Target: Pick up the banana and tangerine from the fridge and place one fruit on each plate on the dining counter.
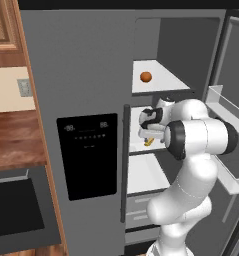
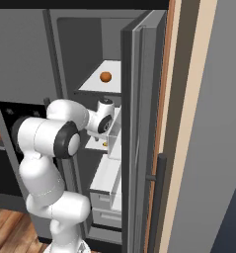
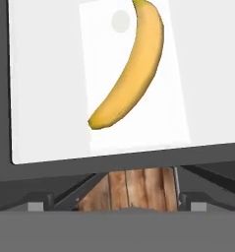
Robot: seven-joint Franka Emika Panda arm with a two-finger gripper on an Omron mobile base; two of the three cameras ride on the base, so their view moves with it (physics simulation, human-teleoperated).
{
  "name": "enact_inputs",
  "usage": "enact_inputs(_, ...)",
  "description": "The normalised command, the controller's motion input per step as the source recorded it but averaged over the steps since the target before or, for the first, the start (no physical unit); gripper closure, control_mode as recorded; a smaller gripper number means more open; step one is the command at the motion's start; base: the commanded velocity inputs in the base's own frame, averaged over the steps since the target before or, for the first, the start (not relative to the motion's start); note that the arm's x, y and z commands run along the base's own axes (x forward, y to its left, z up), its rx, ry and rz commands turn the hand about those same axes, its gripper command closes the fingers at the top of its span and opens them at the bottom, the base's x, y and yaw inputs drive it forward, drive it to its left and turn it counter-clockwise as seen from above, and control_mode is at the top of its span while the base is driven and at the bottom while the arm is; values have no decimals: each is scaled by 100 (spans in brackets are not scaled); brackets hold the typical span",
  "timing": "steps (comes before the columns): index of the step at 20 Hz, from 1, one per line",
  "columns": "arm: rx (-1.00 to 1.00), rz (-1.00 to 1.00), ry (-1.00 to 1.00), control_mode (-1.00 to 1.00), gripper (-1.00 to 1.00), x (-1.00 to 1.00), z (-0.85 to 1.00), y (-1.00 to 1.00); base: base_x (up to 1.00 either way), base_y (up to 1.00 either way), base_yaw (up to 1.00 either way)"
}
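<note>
The fridge (image 1: 81,75) stands with its right side open. On its upper white shelf sits the tangerine (image 1: 146,76) (image 2: 105,76), a small orange ball. The yellow banana (image 3: 131,69) (image 1: 149,142) lies curved on the middle shelf, its lower end toward the shelf's front edge. My gripper (image 1: 147,134) (image 3: 117,206) hangs just above the banana, pointing down at it, open with nothing between its fingers. In the hand view the banana lies ahead of the fingertips (image 3: 40,206), apart from them. The plates and the dining counter are out of view.
The open fridge door (image 2: 139,123) with its white bins (image 1: 226,115) stands close on the arm's right. The closed left door carries a black dispenser panel (image 1: 87,155) and a long handle (image 1: 125,165). Drawers (image 1: 141,210) sit below the shelves. A black oven (image 1: 16,207) is at the left.
</note>
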Motion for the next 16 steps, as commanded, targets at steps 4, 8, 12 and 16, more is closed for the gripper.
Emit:
enact_inputs(4,0,0,0,-100,-100,32,-20,0,0,0,0)
enact_inputs(8,0,0,0,-100,-100,24,-19,0,0,0,0)
enact_inputs(12,0,0,0,-100,-100,22,-18,0,0,0,0)
enact_inputs(16,0,0,0,-100,-100,20,-20,-1,0,0,0)
